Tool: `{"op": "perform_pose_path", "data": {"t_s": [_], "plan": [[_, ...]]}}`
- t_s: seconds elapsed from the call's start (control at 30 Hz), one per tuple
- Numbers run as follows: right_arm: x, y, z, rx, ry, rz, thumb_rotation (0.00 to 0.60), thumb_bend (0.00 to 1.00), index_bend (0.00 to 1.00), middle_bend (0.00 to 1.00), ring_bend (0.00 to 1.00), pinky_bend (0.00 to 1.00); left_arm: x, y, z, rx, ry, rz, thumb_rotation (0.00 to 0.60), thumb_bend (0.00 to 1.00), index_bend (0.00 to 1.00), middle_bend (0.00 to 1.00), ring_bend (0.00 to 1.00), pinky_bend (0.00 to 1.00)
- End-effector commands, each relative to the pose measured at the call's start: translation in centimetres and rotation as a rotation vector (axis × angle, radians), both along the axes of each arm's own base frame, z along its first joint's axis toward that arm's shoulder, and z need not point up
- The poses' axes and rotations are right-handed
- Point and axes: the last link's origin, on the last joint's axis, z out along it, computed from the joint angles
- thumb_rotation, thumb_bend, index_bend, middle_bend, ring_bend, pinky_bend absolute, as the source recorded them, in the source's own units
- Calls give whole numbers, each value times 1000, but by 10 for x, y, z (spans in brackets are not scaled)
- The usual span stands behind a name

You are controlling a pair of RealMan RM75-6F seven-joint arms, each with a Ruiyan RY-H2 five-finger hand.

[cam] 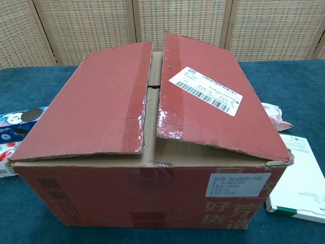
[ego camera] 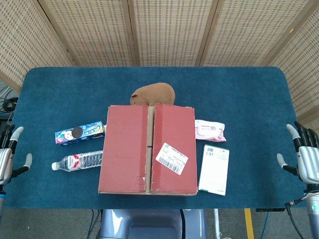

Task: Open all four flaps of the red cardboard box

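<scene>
The red cardboard box [ego camera: 147,149] stands at the table's front middle, filling the chest view [cam: 152,147]. Its two long top flaps lie nearly flat, meeting along a narrow middle gap; the right flap [cam: 208,96] carries a white shipping label and sits slightly raised. The inner flaps are mostly hidden beneath them. My left hand [ego camera: 7,157] hovers past the table's left edge, fingers spread, holding nothing. Off the right edge my right hand [ego camera: 306,158] is likewise spread and empty. Neither hand shows in the chest view.
A brown plush toy [ego camera: 153,93] lies behind the box. Left of the box are a cookie box [ego camera: 79,133] and a water bottle [ego camera: 77,161]. On its right lie a pink wipes pack [ego camera: 210,130] and a white-green carton [ego camera: 214,169]. Blue cloth [ego camera: 239,94] covers the table.
</scene>
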Motion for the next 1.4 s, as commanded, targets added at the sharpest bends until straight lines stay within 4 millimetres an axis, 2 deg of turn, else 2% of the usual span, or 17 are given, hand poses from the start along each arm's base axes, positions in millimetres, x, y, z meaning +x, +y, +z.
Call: {"op": "perform_pose_path", "data": {"t_s": [0.03,0.27,0.47,0.6,0.7,0.9,1.13,1.4], "plan": [[2,-2,2,20,-27,9,600,466,83,35,0,0,0,1,0,1,1,0,497,464,74,0,0,0],[14,-14,3,96,-125,61,600,735,88,75,0,0,1,1,-2,-28,12,-10,496,464,99,0,0,0],[34,-36,7,185,-209,146,600,834,138,118,0,0,3,2,-4,-52,20,-25,494,465,107,0,0,0],[52,-54,7,263,-274,200,600,852,155,129,0,0,5,4,-7,-63,19,-35,495,465,108,0,0,0],[71,-75,6,330,-344,243,600,876,171,142,0,0,8,6,-8,-67,19,-44,493,465,109,0,0,0],[94,-108,1,444,-419,261,600,980,204,174,0,0,10,7,-5,-74,36,-54,495,465,113,0,0,0],[112,-131,-11,495,-435,279,600,996,217,188,0,0,12,8,-6,-79,34,-58,495,465,114,0,0,0],[129,-148,-22,534,-440,287,600,1000,217,197,0,0,13,7,-6,-79,37,-56,494,465,114,0,0,0]]}}
